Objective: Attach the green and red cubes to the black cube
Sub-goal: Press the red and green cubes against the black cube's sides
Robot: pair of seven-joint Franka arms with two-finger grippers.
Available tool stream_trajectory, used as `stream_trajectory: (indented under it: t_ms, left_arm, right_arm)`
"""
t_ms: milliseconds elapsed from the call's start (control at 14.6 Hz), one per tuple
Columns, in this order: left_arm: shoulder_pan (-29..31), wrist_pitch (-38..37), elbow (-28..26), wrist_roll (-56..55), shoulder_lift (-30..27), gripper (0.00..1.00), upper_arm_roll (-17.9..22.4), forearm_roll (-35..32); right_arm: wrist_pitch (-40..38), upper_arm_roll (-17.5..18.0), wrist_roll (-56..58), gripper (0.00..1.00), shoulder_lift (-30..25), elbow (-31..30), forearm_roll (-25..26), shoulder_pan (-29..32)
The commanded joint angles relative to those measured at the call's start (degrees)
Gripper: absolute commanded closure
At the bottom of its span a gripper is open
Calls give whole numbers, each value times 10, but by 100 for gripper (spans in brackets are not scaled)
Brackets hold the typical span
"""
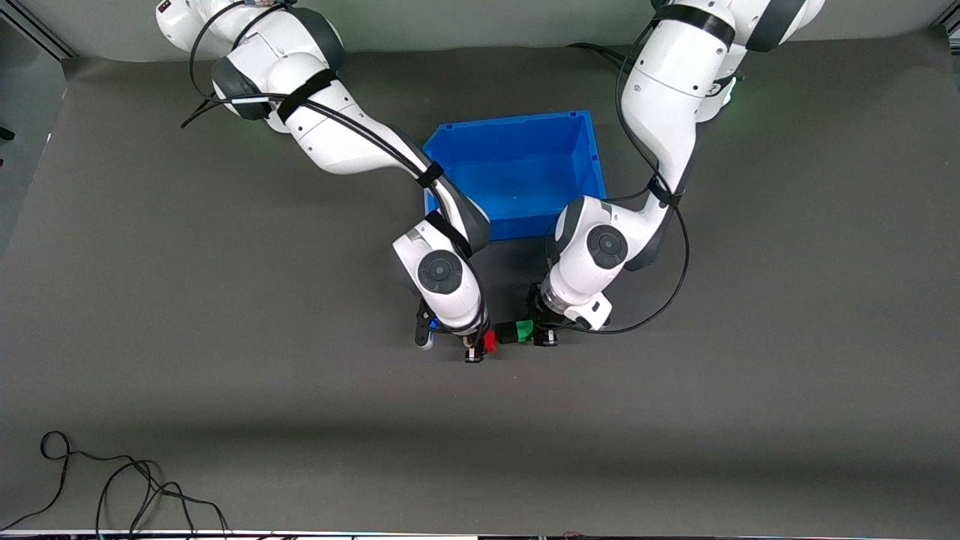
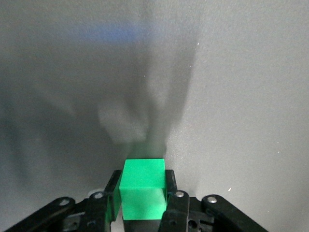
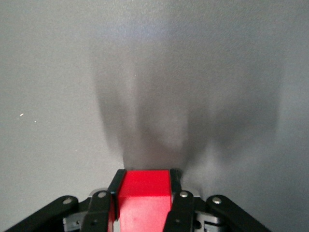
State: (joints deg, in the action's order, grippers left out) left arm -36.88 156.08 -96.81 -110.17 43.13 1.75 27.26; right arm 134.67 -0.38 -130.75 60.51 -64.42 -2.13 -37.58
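My left gripper point(image 1: 535, 334) is shut on the green cube point(image 1: 524, 328), which fills the space between its fingers in the left wrist view point(image 2: 143, 188). My right gripper point(image 1: 478, 346) is shut on the red cube point(image 1: 490, 342), also seen in the right wrist view point(image 3: 143, 198). The black cube point(image 1: 508, 334) sits between the two coloured cubes, against the green one and close beside the red one. I cannot tell whether red and black touch. The black cube does not show clearly in either wrist view. All three cubes are just over the grey mat point(image 1: 225, 337).
An empty blue bin point(image 1: 517, 176) stands on the mat, farther from the front camera than the cubes, between the two forearms. A black cable point(image 1: 112, 480) lies at the mat's near edge toward the right arm's end.
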Motion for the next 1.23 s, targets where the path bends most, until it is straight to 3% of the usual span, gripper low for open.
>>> stream_trajectory:
  t_ms: [0, 1165]
  left_arm:
    - [-16, 11, 18, -19, 18, 85, 11, -7]
    - [-26, 13, 45, -43, 38, 85, 25, -8]
  right_arm:
    - [7, -5, -22, 100, 11, 16, 10, -6]
    - [7, -5, -15, 100, 11, 11, 14, -6]
